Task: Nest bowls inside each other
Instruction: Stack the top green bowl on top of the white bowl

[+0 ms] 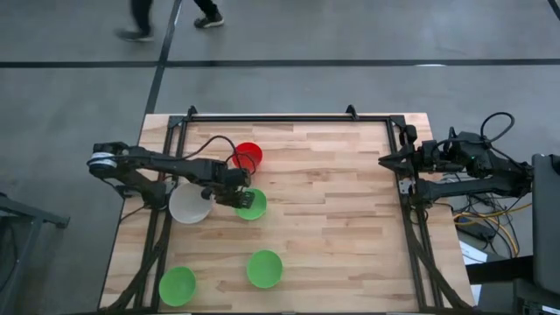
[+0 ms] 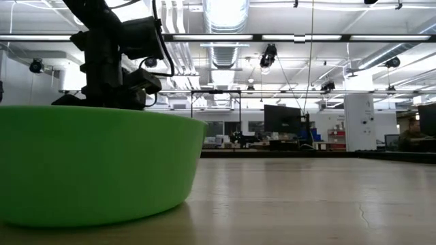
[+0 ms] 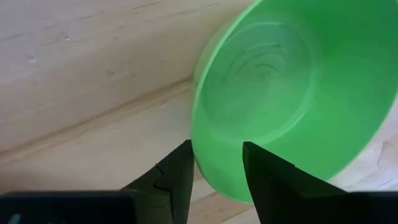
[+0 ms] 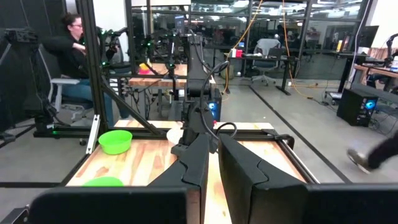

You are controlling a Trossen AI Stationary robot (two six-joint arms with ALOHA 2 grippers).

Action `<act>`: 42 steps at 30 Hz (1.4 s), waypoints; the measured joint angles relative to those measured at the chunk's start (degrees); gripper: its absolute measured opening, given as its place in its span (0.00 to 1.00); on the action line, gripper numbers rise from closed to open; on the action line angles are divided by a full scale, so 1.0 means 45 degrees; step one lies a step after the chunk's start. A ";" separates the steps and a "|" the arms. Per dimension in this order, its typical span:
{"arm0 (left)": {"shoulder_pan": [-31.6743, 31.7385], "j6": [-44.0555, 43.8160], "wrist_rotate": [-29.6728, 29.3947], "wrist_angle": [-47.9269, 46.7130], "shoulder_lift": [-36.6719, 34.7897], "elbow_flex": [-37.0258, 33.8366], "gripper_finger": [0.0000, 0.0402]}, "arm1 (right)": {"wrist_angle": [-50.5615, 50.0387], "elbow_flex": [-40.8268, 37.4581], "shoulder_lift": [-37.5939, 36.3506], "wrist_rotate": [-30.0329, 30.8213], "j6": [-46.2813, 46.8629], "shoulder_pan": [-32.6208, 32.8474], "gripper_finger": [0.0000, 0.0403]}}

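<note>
A bright green bowl (image 1: 253, 206) (image 3: 292, 93) stands upright on its base on the wooden table (image 1: 332, 227), left of the middle. My left gripper (image 1: 237, 199) (image 3: 217, 149) points steeply down at the bowl's left rim, open; one finger (image 3: 181, 171) stands outside the wall and the other (image 3: 264, 177) over the inside. I cannot tell whether either touches it. A pale white bowl (image 1: 191, 204) sits just left of it and a red bowl (image 1: 248, 156) behind. Two more green bowls (image 1: 264, 269) (image 1: 178, 285) stand near the front edge. My right gripper (image 1: 383, 161) (image 4: 213, 138) waits shut at the right edge.
A black frame (image 1: 289, 118) runs along the table's far, left and right edges. In the low view a green bowl (image 2: 95, 167) fills the near left. Bare wood lies across the middle and right of the table. A person sits beyond the table in the right wrist view.
</note>
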 joint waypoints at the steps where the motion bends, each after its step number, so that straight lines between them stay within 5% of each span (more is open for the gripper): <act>1: 0.0000 0.0000 -0.0004 0.0000 0.0000 0.0000 0.35 | 0.0000 0.0001 -0.0002 0.0000 -0.0001 -0.0002 0.08; 14: 0.0000 0.0004 -0.0108 -0.0405 0.0005 0.0005 0.03 | 0.0000 0.0003 -0.0003 0.0000 0.0000 -0.0003 0.08; 28: 0.0000 0.0280 -0.0252 -0.0812 -0.0066 0.0363 0.02 | 0.0000 0.0003 -0.0003 0.0000 0.0000 0.0001 0.08; 42: -0.0005 0.1157 -0.1671 -0.3202 -0.0121 0.2425 0.01 | 0.0000 0.0000 -0.0003 0.0000 0.0000 -0.0001 0.08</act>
